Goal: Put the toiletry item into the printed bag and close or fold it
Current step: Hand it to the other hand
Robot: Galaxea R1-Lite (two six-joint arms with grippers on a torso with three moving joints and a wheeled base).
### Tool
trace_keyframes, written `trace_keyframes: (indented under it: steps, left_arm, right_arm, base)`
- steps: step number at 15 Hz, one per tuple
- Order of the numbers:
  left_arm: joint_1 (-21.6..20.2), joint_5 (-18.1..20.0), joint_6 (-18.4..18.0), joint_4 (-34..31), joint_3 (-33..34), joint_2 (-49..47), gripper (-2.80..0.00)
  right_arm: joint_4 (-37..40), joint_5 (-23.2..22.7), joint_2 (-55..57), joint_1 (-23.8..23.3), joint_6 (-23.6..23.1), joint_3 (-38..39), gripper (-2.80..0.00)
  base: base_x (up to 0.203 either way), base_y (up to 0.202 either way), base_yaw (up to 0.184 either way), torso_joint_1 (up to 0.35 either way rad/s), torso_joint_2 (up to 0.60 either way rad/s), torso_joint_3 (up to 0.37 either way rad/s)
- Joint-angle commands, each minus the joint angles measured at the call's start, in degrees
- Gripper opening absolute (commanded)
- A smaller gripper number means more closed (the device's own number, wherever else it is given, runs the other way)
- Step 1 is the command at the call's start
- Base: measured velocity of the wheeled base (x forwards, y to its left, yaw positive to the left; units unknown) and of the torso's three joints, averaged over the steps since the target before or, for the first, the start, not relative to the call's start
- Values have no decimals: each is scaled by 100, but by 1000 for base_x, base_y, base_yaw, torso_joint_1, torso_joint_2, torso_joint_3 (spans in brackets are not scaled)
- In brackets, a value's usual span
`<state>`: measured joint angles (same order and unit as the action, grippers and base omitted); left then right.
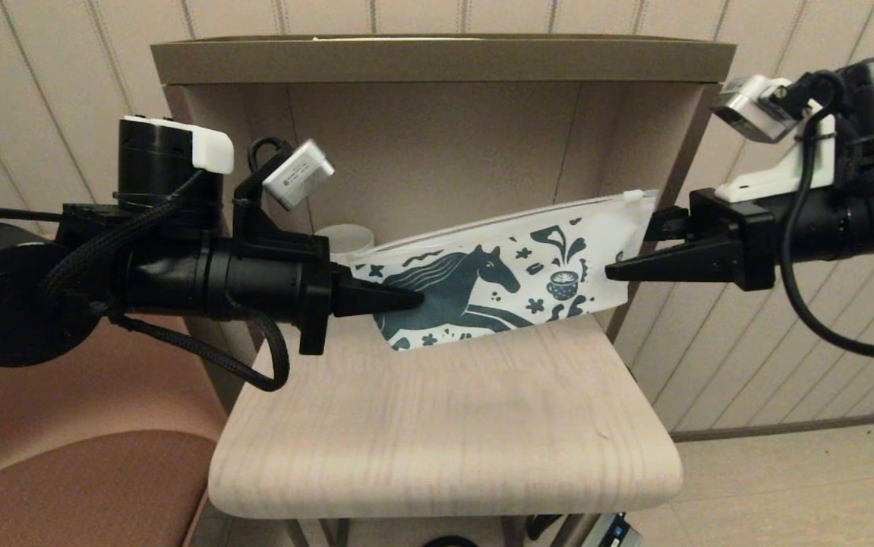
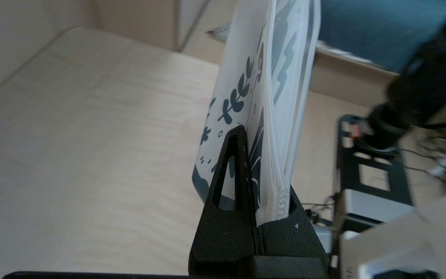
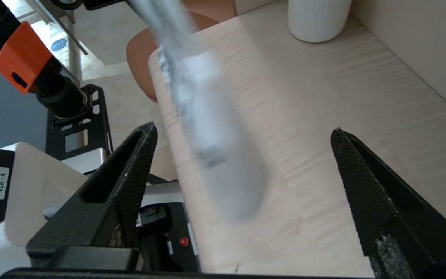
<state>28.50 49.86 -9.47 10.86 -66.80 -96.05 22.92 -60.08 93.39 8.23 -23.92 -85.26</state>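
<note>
The printed bag (image 1: 512, 266) hangs in the air over the table, tilted, its zip-slider edge (image 1: 634, 196) uppermost and higher at the right. My left gripper (image 1: 418, 298) is shut on the bag's left end; in the left wrist view the bag (image 2: 273, 77) stands edge-on, clamped in the left gripper (image 2: 263, 155). My right gripper (image 1: 630, 251) is open at the bag's right end, one finger in front of it. In the right wrist view the bag (image 3: 203, 116) is a blur between the wide-apart fingers of the right gripper (image 3: 244, 128), touching neither. The toiletry item is out of view.
A white ribbed mug (image 1: 345, 239) stands at the back of the pale wooden table (image 1: 444, 425), behind the bag's left end. A brown shelf unit (image 1: 437, 57) closes off the back. A brown chair seat (image 1: 80, 471) is at lower left.
</note>
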Motion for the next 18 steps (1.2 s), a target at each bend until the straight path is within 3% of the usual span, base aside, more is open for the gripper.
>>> trace_keyframes:
  steps: [1,10,18]
  left_arm:
    - [-2,142,7,0,-34,-80,-280]
    - [-152,895,411,-49,-206,-172,-280]
    - [-152,903,350,-40,-139,-265,-280]
  right_arm:
    - [11,-48,65,47,-25,3,0]
    - [11,-118,-5,118,-192,163,0]
    - [57,-101,-58,154,-210,88,0]
  base:
    - [0,0,0,0,0,0]
    - [0,0,0,0,0,0]
    - [0,0,0,0,0,0]
